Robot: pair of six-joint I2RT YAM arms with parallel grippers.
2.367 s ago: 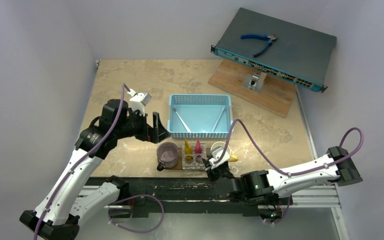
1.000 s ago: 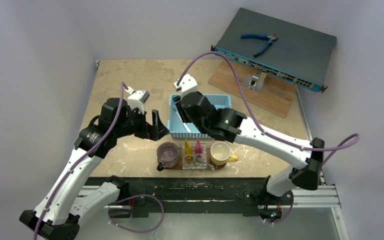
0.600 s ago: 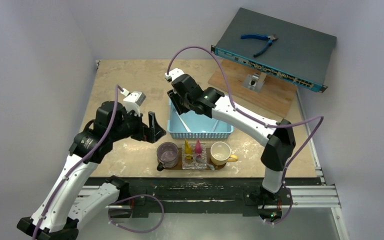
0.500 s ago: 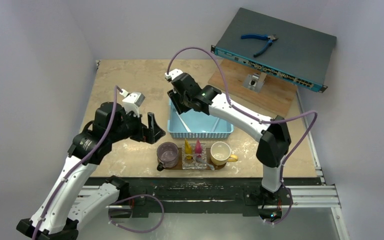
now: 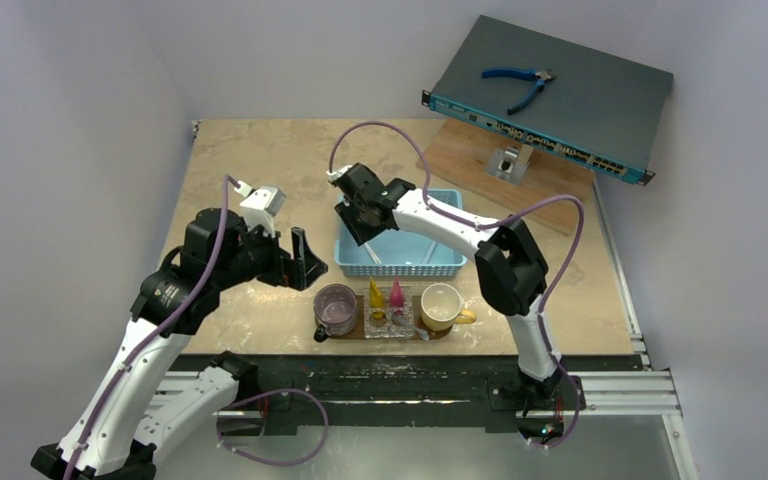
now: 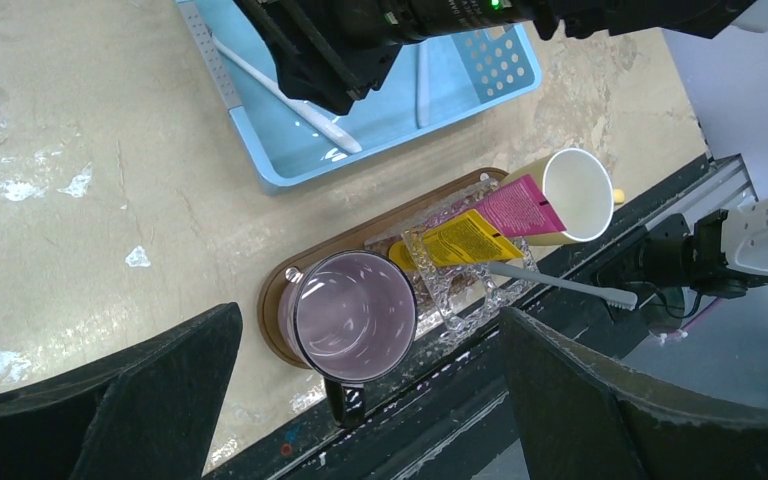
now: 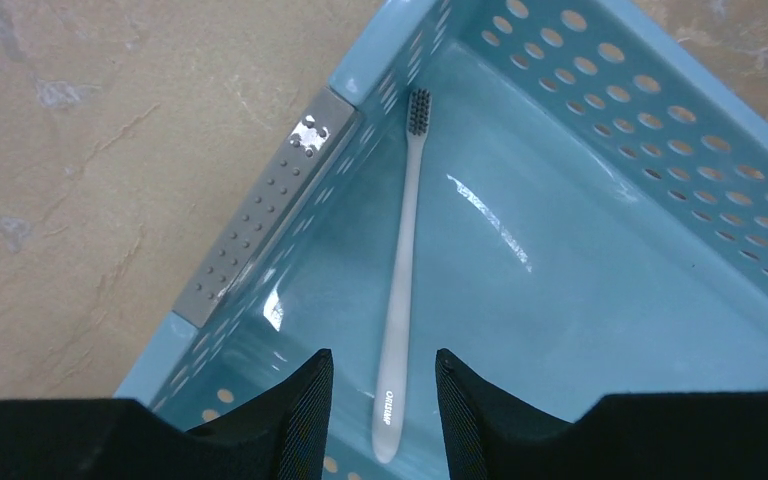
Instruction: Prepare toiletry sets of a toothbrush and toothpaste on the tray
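Main risk: the basket toothbrush (image 7: 405,250) is thin and lies flat on the smooth floor of the light-blue mesh basket (image 7: 600,70). If the jaws close only on the very end of the handle, I think it may pivot, slip out, or slide along the floor instead of rising.
Second risk: this brush runs close to the basket wall that carries the grey strip (image 7: 265,210). A descent a little off to that side could strike the rim and push the basket over the desk (image 5: 260,160).
Risk at the tray: it is crowded, so a carried brush could knock over a tube.
Right gripper (image 7: 382,375): jaws partly apart, grasping nothing, above the left end of the basket.
Brush relative to the jaws: the handle end lies between the two fingers and under them; the bristle head points away, toward the basket corner. How high the jaws hang above it I cannot tell.
Left gripper (image 6: 370,318): jaws fully released, empty, hovering over the desk left of the basket.
Tray (image 6: 278,290): dark-brown oval at the near edge of the desk. It carries a purple cup (image 6: 350,315), a glass holder (image 6: 460,295) with the yellow tube (image 6: 460,240) and the pink tube (image 6: 515,208), and a cream cup (image 6: 578,195).
Tray toothbrush (image 6: 560,285): lies by the holder, its head past the tray rim.
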